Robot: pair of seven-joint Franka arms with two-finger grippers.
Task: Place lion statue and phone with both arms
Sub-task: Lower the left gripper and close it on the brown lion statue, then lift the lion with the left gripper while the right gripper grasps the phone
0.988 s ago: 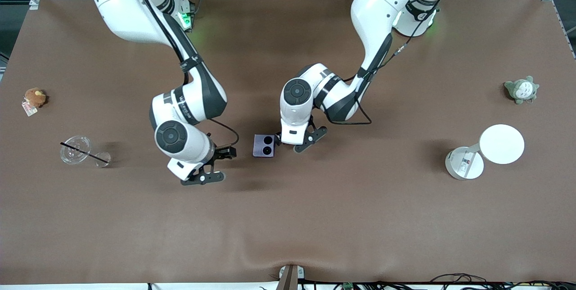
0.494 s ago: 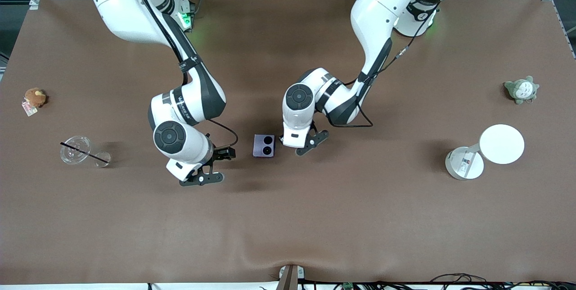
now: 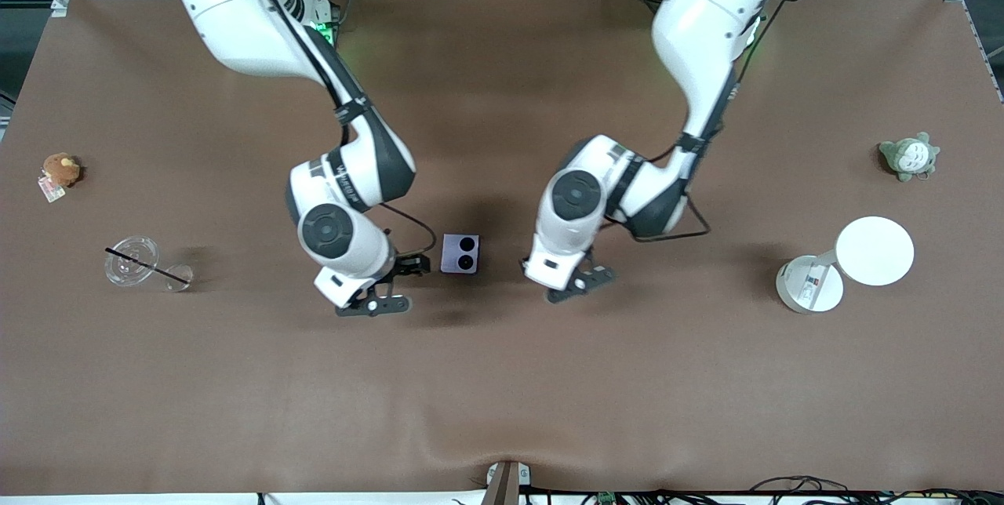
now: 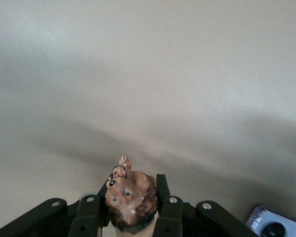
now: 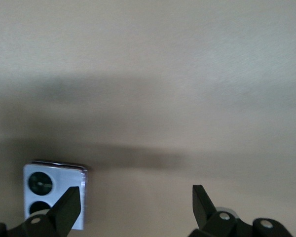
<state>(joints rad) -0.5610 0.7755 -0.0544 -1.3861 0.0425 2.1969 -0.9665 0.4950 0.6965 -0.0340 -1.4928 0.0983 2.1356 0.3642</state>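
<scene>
Since the left tool pressed shut: the lion statue is gripped and no longer lies beside the phone, so one of the two pick-ups looks done.
Right tool (image 3: pixel 394 285): fingers spread wide and holding nothing. It hangs low over the brown counter (image 3: pixel 502 395), just beside the phone on the side toward the right arm's end.
Right arm, change: a second ago it stood a little farther toward its own end, and it has now slid in toward the phone. In the right wrist view the phone sits next to one fingertip, not yet between the two.
Phone (image 3: pixel 460 253): pale lavender, folded, flat on the counter near its middle, with its two black camera circles facing up. It has not shifted and nothing touches it.
Left tool (image 3: pixel 582 284): pinching the lion statue. It is now over bare counter, clear of the phone toward the left arm's end. A second ago it was open right at the phone's edge.
Lion statue (image 4: pixel 130 200): its brown-orange head pokes out between the fingers in the left wrist view. The front view hides it under the wrist.
Meaning for the task: the lion seems to be on its way to being placed. The phone has yet to be gripped, and the right tool probably needs to centre over it first.
Risk: the statue is tiny and held near the fingertips, so it could twist or slip.
</scene>
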